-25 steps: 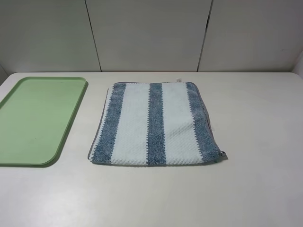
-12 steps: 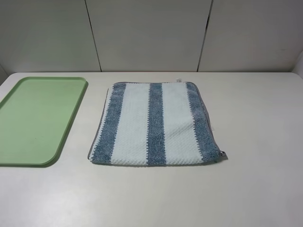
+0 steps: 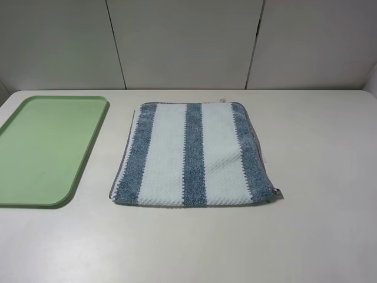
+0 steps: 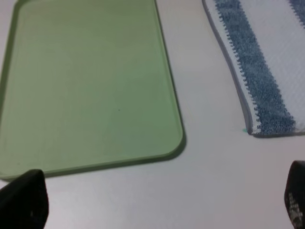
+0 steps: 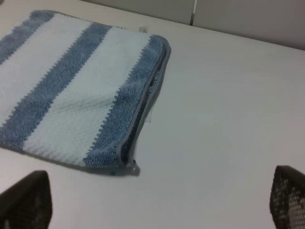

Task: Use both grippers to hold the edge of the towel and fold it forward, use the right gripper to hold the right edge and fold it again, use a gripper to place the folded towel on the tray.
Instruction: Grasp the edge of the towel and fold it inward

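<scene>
Blue-grey and white striped terry towel [image 3: 191,154] lies flat on the white table [image 3: 318,236], beside the light green plastic tray [image 3: 47,147] but apart from it, and apparently doubled over. Black left gripper [image 4: 159,200] and right gripper [image 5: 156,200] hover clear of it, jaws spread wide.

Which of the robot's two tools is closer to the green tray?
Left. The left tool hangs open right by the tray; the right tool hangs open by the towel, with no tray in its view.
</scene>
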You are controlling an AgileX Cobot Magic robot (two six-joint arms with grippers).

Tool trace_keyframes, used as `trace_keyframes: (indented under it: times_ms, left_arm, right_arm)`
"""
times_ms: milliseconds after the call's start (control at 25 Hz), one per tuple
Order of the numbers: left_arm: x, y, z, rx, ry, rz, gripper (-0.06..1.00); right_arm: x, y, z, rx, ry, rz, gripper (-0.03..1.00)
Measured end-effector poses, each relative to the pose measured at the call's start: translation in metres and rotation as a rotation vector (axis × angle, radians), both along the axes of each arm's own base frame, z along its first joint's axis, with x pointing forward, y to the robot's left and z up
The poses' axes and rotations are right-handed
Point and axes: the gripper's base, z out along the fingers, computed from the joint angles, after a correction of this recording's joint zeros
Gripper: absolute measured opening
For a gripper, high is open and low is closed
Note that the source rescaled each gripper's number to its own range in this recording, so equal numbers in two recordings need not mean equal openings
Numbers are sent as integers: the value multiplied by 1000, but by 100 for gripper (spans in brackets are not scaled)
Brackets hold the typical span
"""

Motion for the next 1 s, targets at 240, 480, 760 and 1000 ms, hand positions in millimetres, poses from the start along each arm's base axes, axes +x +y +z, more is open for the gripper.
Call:
trace_keyframes:
  times_ms: [240,480,760,1000]
  left_arm:
    - [0,0,0,3,-1,2,100]
    - [0,1,1,6,-11,4,100]
    - [2,2,28,15,-38,12,100]
    - [32,0,65,71,50,5,100]
  right_arm:
    - [0,0,0,2,1,-1,100]
    - [0,0,0,82,23,-39,100]
    - [5,1,15,127,5,-56,100]
    - [37,8,46,82,99,-72,100]
